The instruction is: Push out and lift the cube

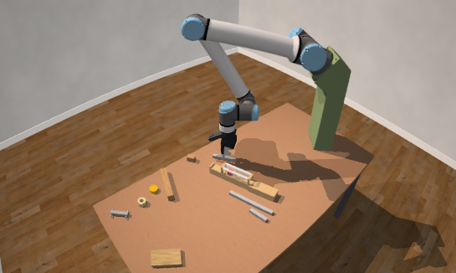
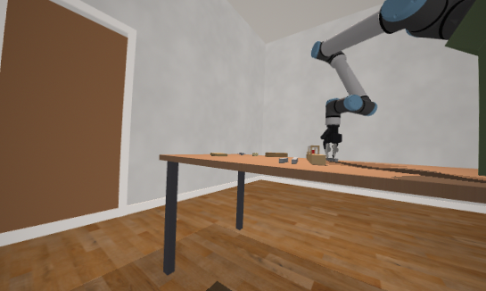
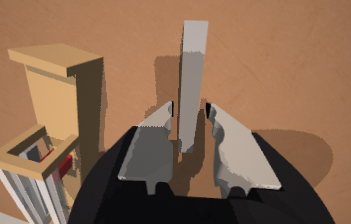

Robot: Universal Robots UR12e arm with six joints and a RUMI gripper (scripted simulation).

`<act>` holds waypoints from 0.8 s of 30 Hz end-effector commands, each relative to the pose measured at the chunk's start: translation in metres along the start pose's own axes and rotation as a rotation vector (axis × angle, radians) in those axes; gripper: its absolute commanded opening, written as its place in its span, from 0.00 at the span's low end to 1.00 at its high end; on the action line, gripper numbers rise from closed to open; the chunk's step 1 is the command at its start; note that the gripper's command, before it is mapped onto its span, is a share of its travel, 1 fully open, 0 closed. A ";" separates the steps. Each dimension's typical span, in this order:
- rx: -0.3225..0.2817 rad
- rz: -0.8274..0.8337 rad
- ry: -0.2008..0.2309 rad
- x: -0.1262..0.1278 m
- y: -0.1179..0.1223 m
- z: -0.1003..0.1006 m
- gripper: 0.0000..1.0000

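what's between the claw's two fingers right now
In the wrist view, one end of the short grey bar lies between the open claw's fingers; gaps show on both sides.

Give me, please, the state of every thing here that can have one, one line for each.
gripper: open partway, down over the grey bar, fingers either side, not closed on it.
grey bar: lying flat on the table, not held.
red cube: inside the channel.
channel: lying flat on the table.
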State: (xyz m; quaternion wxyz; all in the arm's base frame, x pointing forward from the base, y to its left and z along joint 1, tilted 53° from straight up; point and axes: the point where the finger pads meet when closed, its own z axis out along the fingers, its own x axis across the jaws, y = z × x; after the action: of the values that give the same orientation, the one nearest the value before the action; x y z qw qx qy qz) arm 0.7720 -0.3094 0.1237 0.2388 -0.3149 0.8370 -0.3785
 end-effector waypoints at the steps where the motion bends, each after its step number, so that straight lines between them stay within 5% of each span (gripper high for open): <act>1: 0.001 0.000 0.000 0.000 0.000 0.008 0.22; 24: 0.001 0.000 0.000 0.000 0.000 0.011 0.22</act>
State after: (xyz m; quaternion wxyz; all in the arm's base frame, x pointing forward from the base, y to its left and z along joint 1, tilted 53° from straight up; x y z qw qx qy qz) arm 0.7797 -0.3152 0.1166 0.2388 -0.3149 0.8370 -0.3785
